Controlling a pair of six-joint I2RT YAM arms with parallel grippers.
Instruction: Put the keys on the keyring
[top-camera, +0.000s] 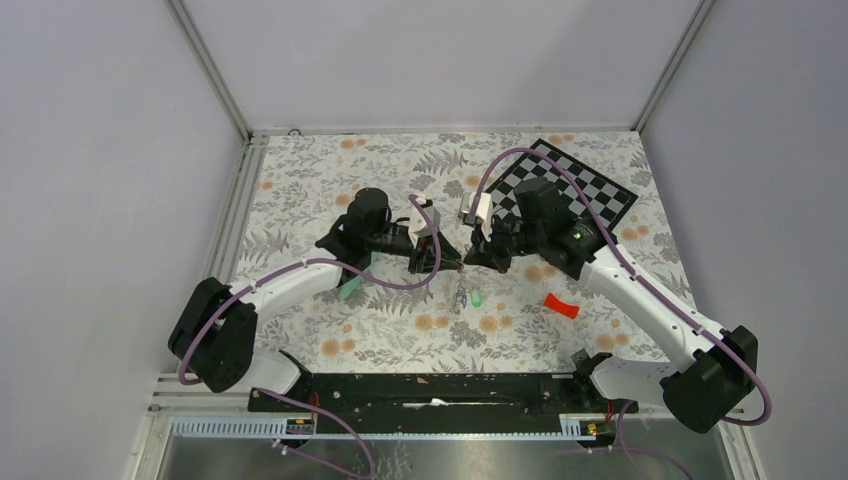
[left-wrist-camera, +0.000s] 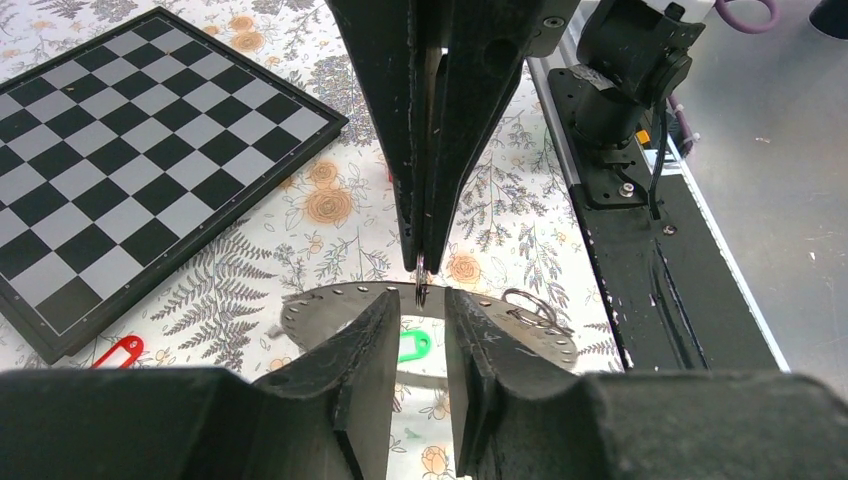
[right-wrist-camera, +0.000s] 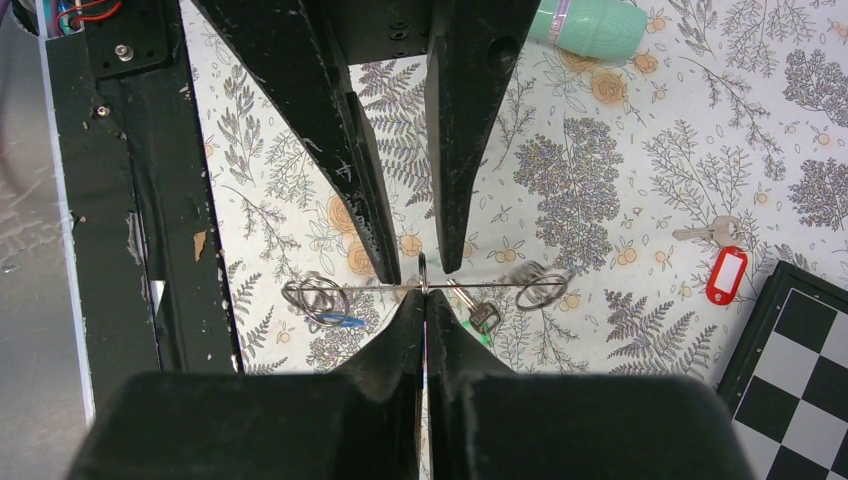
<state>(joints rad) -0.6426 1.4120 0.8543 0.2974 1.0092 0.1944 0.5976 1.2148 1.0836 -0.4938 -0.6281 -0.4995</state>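
Keyring (left-wrist-camera: 320, 312) is hanging mid-air | my right tool (right-wrist-camera: 425, 300) is clamping its edge, left tool (right-wrist-camera: 418, 272) sitting apart around it | green key (right-wrist-camera: 485, 320) and blue key (right-wrist-camera: 345, 320) maybe dangling off it, can't tell | red key (right-wrist-camera: 722, 270) lying on table (right-wrist-camera: 600, 180), not on yet

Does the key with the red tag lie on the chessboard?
No, the red-tagged key lies on the flowered tablecloth, beside the corner of the chessboard, not on it.

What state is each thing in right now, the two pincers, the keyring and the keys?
keyring: gripped at its rim, upright.
right pincer: shut on the keyring.
left pincer: open, tips at the keyring's rim.
green-tagged key: dangling under the keyring.
red-tagged key: lying loose, off the keyring.
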